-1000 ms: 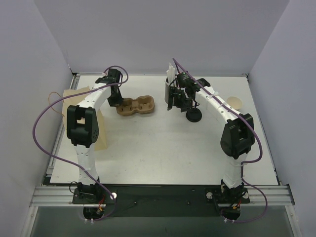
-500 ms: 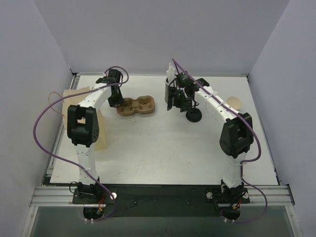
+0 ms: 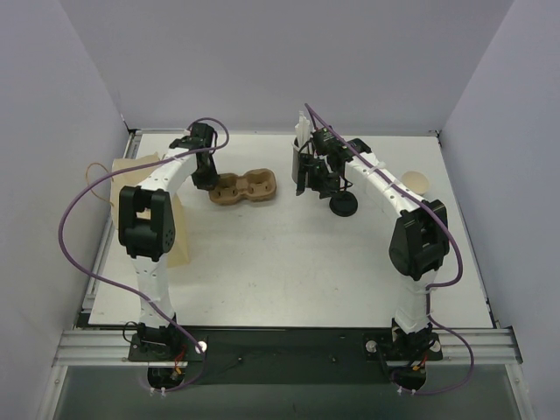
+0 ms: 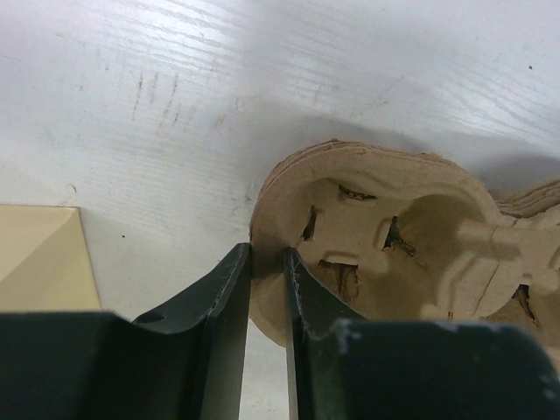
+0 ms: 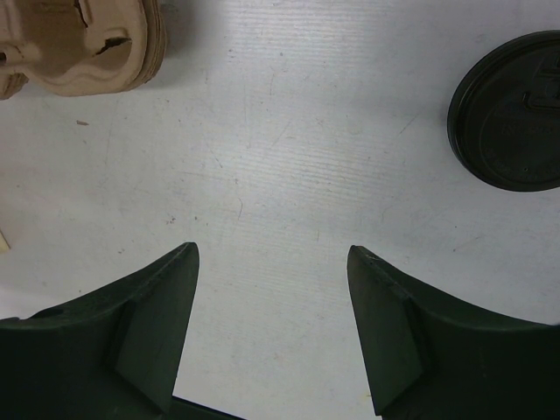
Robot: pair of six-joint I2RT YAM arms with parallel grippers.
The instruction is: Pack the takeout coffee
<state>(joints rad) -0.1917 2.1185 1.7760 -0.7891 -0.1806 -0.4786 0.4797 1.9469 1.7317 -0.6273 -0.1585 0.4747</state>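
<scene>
Two arms stand over the white table (image 3: 289, 262). Left claw (image 4: 267, 252) is at the left end of the brown cardboard cup carrier (image 4: 394, 236). One finger sits outside the rim and the other inside the nearest well, drawn together and pinching the rim between them. Right claw (image 5: 271, 249) hangs with its jaws spread wide over bare tabletop, holding nothing, between the carrier and the black lid (image 5: 512, 109). That lid lies flat on the table, off its cup. Paper cup (image 3: 413, 182) stands uncovered near the right rear of the table, apart from the lid and well apart from the carrier. From above, only its pale tan mouth shows. Grey cup with white straws (image 3: 302, 140) stands behind the right claw, partly hidden. Tan paper bag (image 3: 182, 241) stands upright at the left edge, under the left arm.
</scene>
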